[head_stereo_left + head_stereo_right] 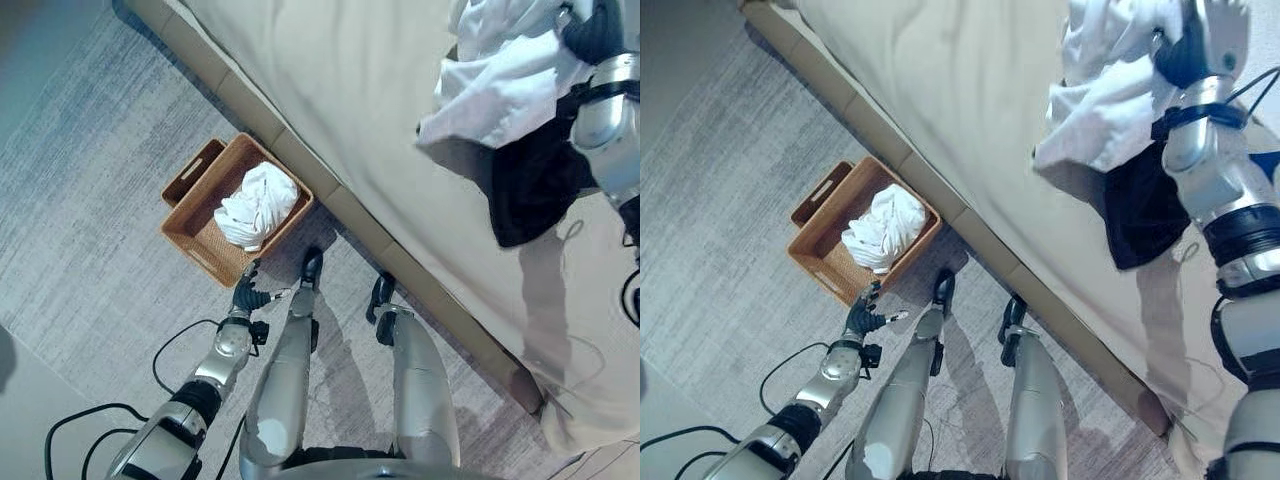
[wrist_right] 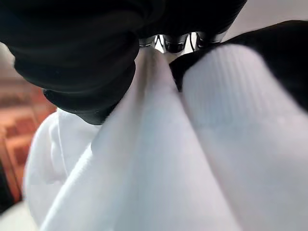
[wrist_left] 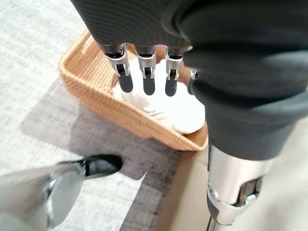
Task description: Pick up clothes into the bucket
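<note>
A woven brown basket (image 1: 188, 232) stands on the grey carpet against the side of the bed. A crumpled white cloth (image 1: 257, 205) lies inside it. My left hand (image 1: 247, 290) hangs low by the basket's near corner, and its fingers (image 3: 144, 72) are straight and hold nothing. High over the bed, my right hand (image 1: 1200, 40) is shut on a white garment (image 1: 1100, 100), whose folds (image 2: 159, 159) bunch under the curled fingers. A black garment (image 1: 535, 180) shows just below the white one; whether it is lifted too, I cannot tell.
The beige bed (image 1: 350, 100) takes up the upper right, and its edge runs diagonally down to the right. Grey carpet (image 1: 90, 200) spreads to the left of the basket.
</note>
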